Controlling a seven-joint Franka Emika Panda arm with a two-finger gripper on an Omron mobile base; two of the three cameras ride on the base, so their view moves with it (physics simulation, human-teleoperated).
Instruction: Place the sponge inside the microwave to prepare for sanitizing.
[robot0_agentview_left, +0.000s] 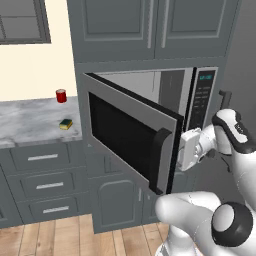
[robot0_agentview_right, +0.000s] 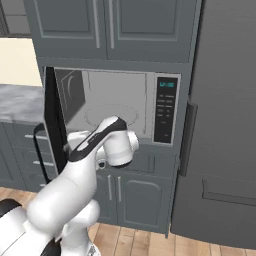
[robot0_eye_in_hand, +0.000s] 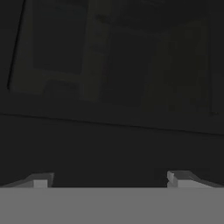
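Note:
The sponge (robot0_agentview_left: 65, 123), yellow with a green top, lies on the marble counter (robot0_agentview_left: 30, 120) left of the microwave. The microwave (robot0_agentview_left: 202, 97) stands with its black glass door (robot0_agentview_left: 125, 135) swung wide out. Its light grey inside with the round turntable (robot0_agentview_right: 111, 114) is bare. My gripper (robot0_eye_in_hand: 110, 181) is open with nothing between its fingers. It sits just behind the door's free edge, close to the dark handle (robot0_agentview_left: 161, 160), far right of the sponge. The door's dark inner face fills the space ahead of the fingertips (robot0_eye_in_hand: 41, 181).
A small red can (robot0_agentview_left: 61, 95) stands at the back of the counter beyond the sponge. Grey drawers (robot0_agentview_left: 42, 182) sit below the counter and grey cabinet doors (robot0_agentview_right: 107, 22) above the microwave. A tall dark panel with a handle (robot0_agentview_right: 189, 137) is to the right.

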